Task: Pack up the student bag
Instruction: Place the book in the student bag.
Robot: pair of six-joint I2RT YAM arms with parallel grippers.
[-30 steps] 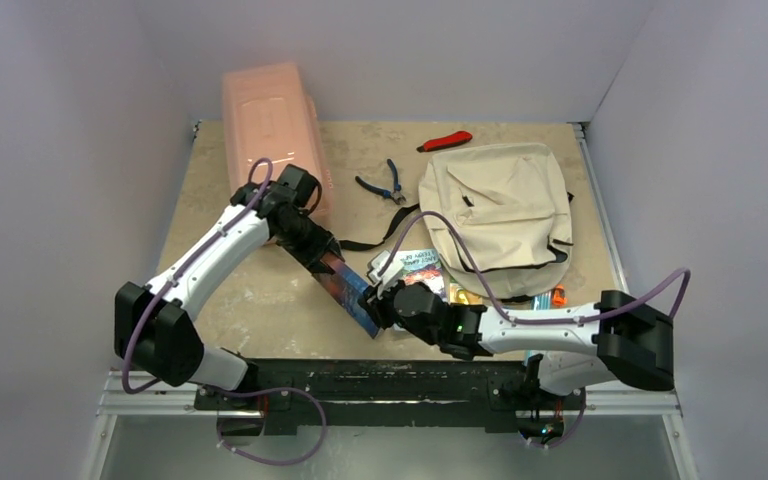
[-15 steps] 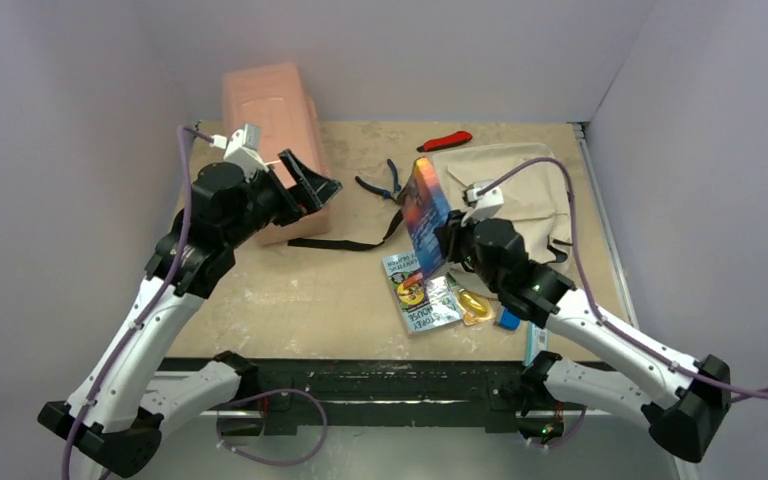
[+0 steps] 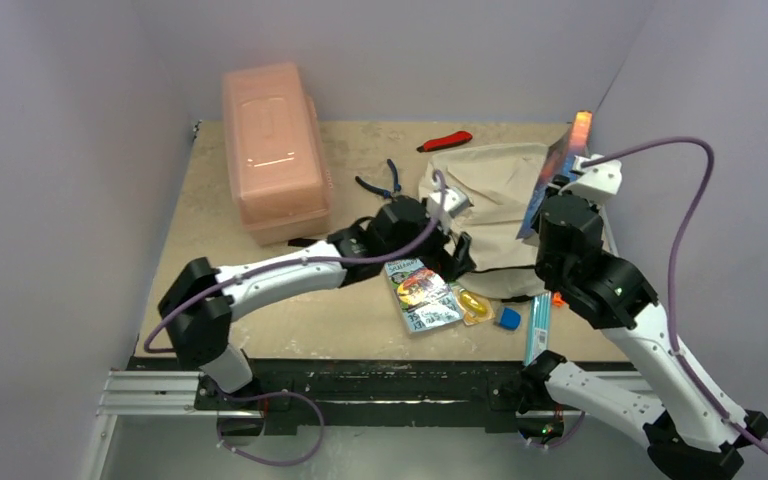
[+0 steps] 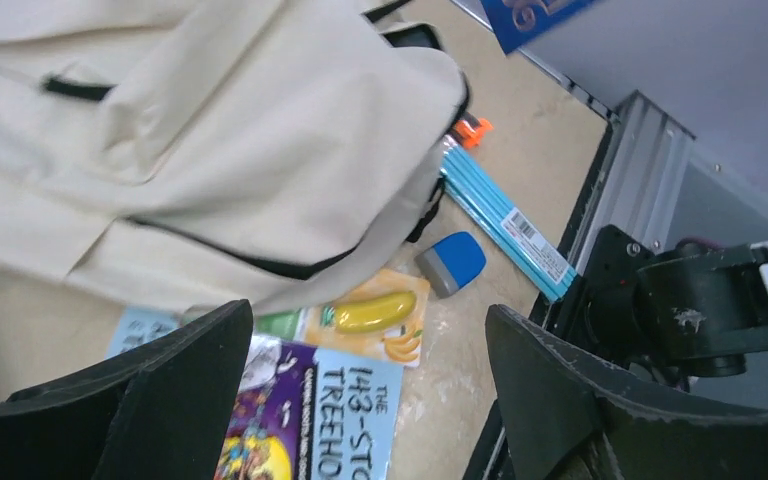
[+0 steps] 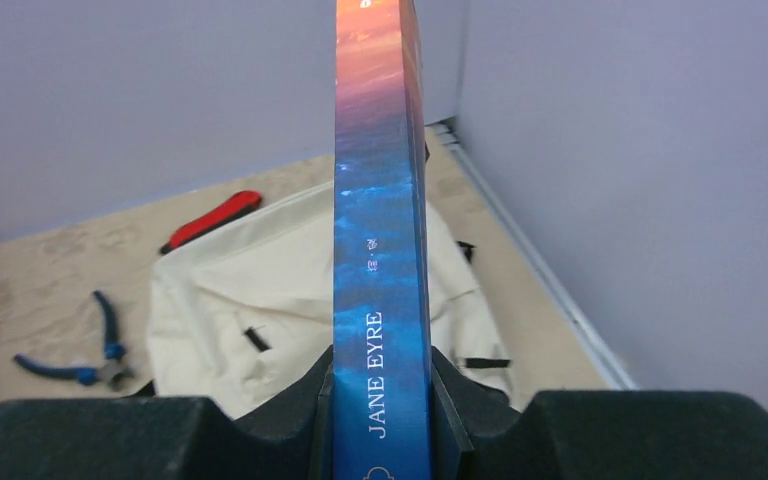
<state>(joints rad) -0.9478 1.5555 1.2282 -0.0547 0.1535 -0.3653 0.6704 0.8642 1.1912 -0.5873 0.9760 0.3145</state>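
Your right gripper (image 5: 380, 372) is clamped on a book (image 5: 380, 250) — held on edge, upright, spine to the wrist camera, lettered JANE EYRE. In the top view it's raised at the far right of the table (image 3: 260, 290), over the right side of the bag (image 3: 495, 195) and close to the right wall.

Your left gripper (image 3: 457, 252) has its jaws wide apart with nothing between them. It's at the bag's near-left edge. The two fingers (image 4: 130, 400) frame the lower corners of the wrist view, with the bag's edge and the loose items showing between them.

Bag: lying on the far-right part of the table, cream fabric, black zipper lines, between your two grippers. You can't tell from these views whether the main zipper is open.

Loose items just on the near side of the bag:
- paperback (image 3: 422, 293), colourful cover, flat on the table
- banana card (image 3: 475, 303), just right of the paperback
- eraser (image 3: 507, 318), blue, between the card and the pencil pack
- pencil pack (image 3: 538, 325), blue, near the table's front edge

In the left wrist view the bag's edge overhangs the tops of the card and the paperback.

Far side: pink box (image 3: 275, 150) at the far left, pliers (image 3: 385, 182) between box and bag, red tool (image 3: 445, 141) just beyond the bag's far-left corner.
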